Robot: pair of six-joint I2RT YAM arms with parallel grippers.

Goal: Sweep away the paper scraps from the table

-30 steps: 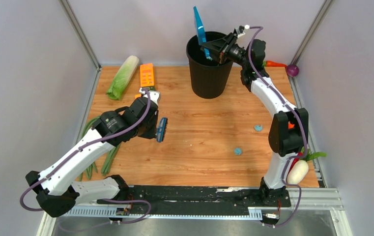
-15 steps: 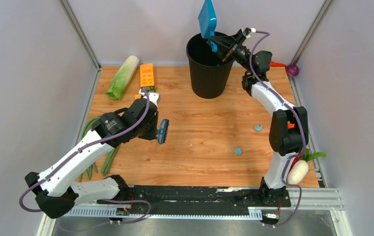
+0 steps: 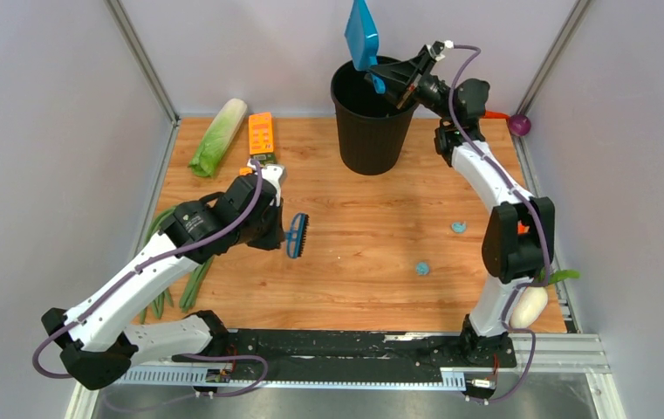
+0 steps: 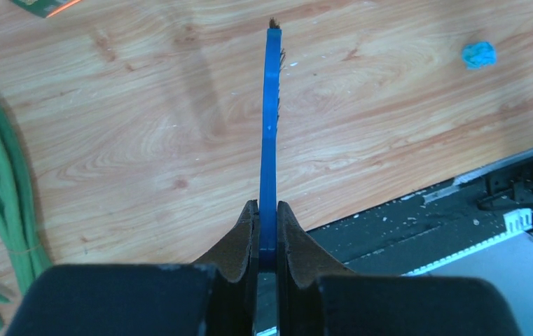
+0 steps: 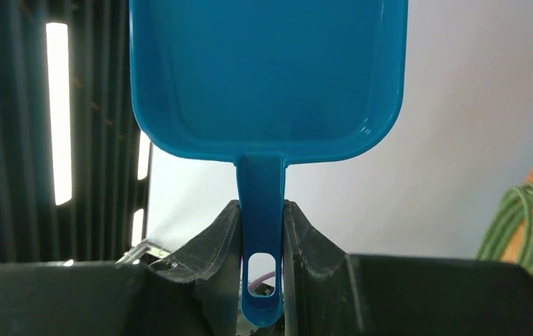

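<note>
Two light-blue paper scraps lie on the wooden table: one at the right, one nearer the front; one scrap shows in the left wrist view. My left gripper is shut on the blue hand brush, held left of centre above the table; in its wrist view the brush shows edge-on. My right gripper is shut on the handle of the blue dustpan, held upright over the black bin; in its wrist view the pan looks empty.
A cabbage and an orange box lie at the back left. Green beans lie along the left edge. A carrot and a purple ball sit back right, a white radish front right.
My right gripper has lifted and turned the dustpan higher over the bin. My left gripper has kept the brush in about the same place.
</note>
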